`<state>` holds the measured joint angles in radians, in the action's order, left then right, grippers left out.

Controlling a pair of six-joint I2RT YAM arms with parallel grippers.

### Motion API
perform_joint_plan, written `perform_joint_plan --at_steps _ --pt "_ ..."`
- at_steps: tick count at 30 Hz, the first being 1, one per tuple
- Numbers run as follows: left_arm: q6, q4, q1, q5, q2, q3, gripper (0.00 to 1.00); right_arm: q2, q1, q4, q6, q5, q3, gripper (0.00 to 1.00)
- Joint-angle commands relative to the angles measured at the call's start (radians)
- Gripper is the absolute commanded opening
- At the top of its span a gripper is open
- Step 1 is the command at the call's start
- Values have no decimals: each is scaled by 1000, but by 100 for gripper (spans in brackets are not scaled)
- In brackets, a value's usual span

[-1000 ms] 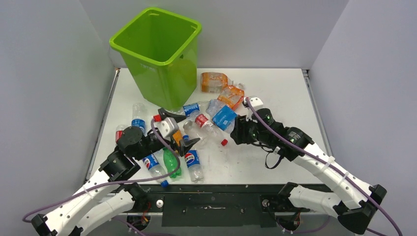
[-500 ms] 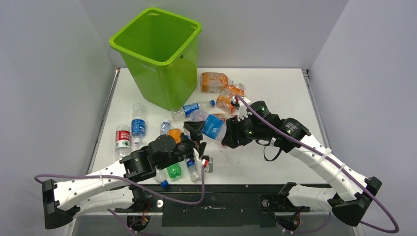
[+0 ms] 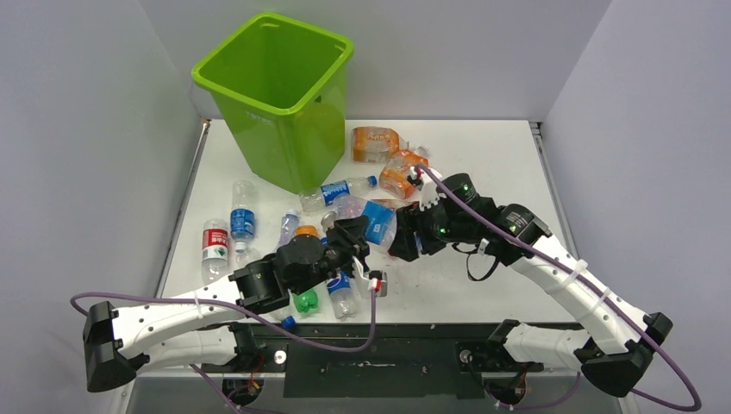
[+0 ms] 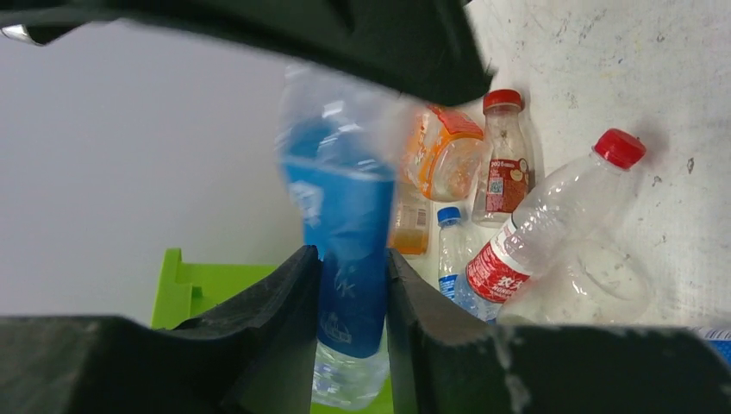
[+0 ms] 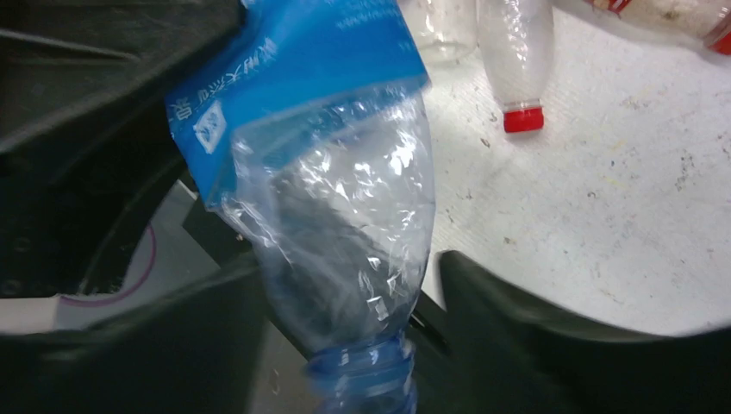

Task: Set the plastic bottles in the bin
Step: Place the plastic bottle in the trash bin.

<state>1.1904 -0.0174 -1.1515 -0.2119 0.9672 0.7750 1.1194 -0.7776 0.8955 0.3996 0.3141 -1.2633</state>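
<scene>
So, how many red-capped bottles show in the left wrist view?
2: a small bottle beside the orange bottle, and a larger clear bottle right of it. The fingers may hide others.

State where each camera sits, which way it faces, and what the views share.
Top external: above and behind, looking down on table, bin, left arm, right arm.
Left wrist: faces the bin; left gripper shut on the blue-labelled bottle.
Right wrist: faces the table; right gripper opening around that bottle.
All three share that bottle.
</scene>
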Motion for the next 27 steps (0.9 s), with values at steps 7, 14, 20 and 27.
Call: perform_joint_plan --at_steps 7,14,20,27 --pt "-548 133 -21 -64 -41 -3 8 -145 -1 -209 -19 -72 -142 91" --pt "-1273 280 -10 -1 -84 -98 0 -458 0 -716 18 -162 162 90" --pt "-1667 477 47 311 -159 -205 0 -519 0 -736 35 -142 273 90" --pt "-1980 838 164 554 -182 -313 0 -500 0 -883 116 50 372 94"
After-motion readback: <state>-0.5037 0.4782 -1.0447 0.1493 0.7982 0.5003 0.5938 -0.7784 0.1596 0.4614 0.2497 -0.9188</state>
